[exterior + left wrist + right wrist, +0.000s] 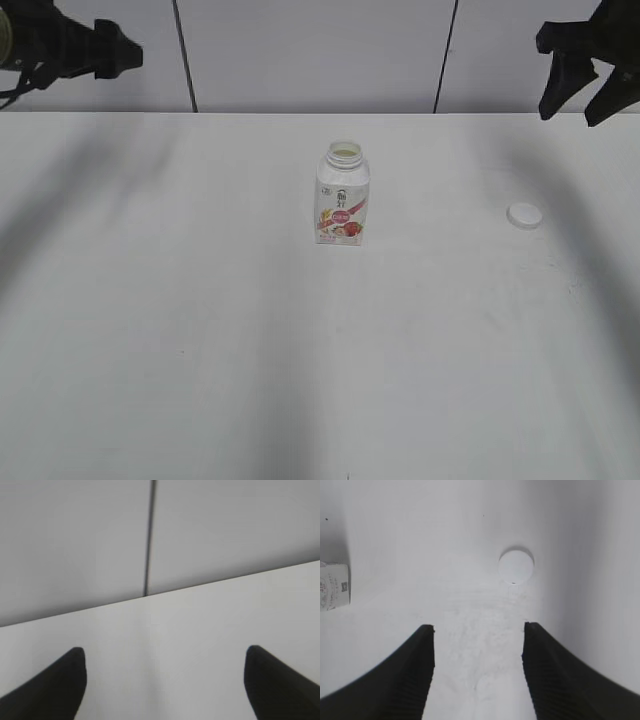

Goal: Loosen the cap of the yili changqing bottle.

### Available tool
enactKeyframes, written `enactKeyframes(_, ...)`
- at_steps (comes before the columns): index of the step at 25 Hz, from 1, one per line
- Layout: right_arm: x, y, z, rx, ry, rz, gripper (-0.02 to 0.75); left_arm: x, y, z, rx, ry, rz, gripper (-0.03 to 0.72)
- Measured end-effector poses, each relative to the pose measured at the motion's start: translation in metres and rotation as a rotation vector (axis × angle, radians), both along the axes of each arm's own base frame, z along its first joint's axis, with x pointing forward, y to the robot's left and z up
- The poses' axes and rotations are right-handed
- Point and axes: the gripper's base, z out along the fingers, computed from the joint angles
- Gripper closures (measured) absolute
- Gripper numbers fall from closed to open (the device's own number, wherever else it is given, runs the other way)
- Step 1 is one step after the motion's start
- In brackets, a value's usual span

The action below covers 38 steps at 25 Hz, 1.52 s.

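in the exterior view the bottle (pixel 343 196) stands upright at the middle of the frame with its neck open, and the cap (pixel 524 215) lies flat on the table (pixel 200 330) well apart from it, toward the right edge of the frame. the cap is already off, so i judge the loosening done and the step in hand to be the pull-back at the end. the left gripper (pixel 125 55) hangs in the upper left corner and the right gripper (pixel 580 95) in the upper right corner, both raised clear and empty. the table is plain white with soft shadows of the arms across it, and behind it runs a pale panelled wall (pixel 310 50) with dark seams. in the left wrist view the left gripper's two dark fingertips (pixel 55 685) stand wide apart at the bottom corners with only bare table and the wall between them. in the right wrist view the right gripper's fingers (pixel 407 675) are spread with nothing between them; the cap sits above them at upper centre right, and a corner of the bottle shows at the left edge. any next move calls only for keeping both arms clear of the uncapped bottle so it is not tipped.
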Motion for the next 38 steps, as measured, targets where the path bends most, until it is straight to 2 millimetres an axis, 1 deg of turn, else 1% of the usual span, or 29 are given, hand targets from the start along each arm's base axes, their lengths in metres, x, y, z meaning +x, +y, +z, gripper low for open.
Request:
enactKeyframes(2,-0.001,-0.001,-0.001,-0.012,0.013,0.004,0.288,-0.004,-0.005,0.009,-0.054,-0.005,-0.04,0.102)
enactKeyframes(5,-0.003,-0.003,0.004,-0.039,0.002,0.007,0.288,-0.007,-0.005,0.02,-0.124,-0.01,0.009,0.102)
enactKeyframes(11,-0.015,-0.007,0.036,-0.08,-0.074,0.009,0.288,-0.003,0.012,0.022,-0.07,-0.043,0.183,0.102)
enactKeyframes(14,-0.021,-0.01,0.053,-0.112,-0.122,0.009,0.288,-0.005,0.016,0.018,-0.061,-0.035,0.213,0.102)
enactKeyframes(17,-0.029,-0.012,0.07,-0.13,-0.164,0.007,0.288,-0.01,0.016,0.005,-0.055,0.004,0.218,0.102)
enactKeyframes(20,-0.04,-0.013,0.089,-0.132,-0.212,0.004,0.288,-0.02,0.016,-0.004,-0.054,0.038,0.221,0.102)
enactKeyframes(22,-0.049,-0.013,0.102,-0.131,-0.247,0.001,0.288,-0.028,0.016,-0.002,-0.055,0.043,0.22,0.102)
enactKeyframes(24,-0.061,-0.013,0.117,-0.12,-0.284,-0.004,0.288,-0.036,0.016,0.002,-0.057,0.041,0.22,0.102)
enactKeyframes(26,-0.074,-0.011,0.127,-0.097,-0.305,-0.005,0.288,-0.044,0.016,0.008,-0.059,0.03,0.219,0.102)
enactKeyframes(29,-0.1,-0.011,0.133,-0.079,-0.307,-0.004,0.288,-0.056,0.017,0.014,-0.059,0.023,0.219,0.102)
enactKeyframes(33,-0.141,-0.012,0.128,-0.076,-0.283,-0.002,0.288,-0.075,0.017,0.018,-0.059,0.022,0.22,0.102)
enactKeyframes(36,-0.17,-0.013,0.119,-0.076,-0.258,-0.002,0.288,-0.09,0.017,0.017,-0.058,0.031,0.22,0.102)
enactKeyframes(38,-0.188,-0.013,0.111,-0.077,-0.237,-0.001,0.288,-0.098,0.017,0.013,-0.057,0.046,0.221,0.102)
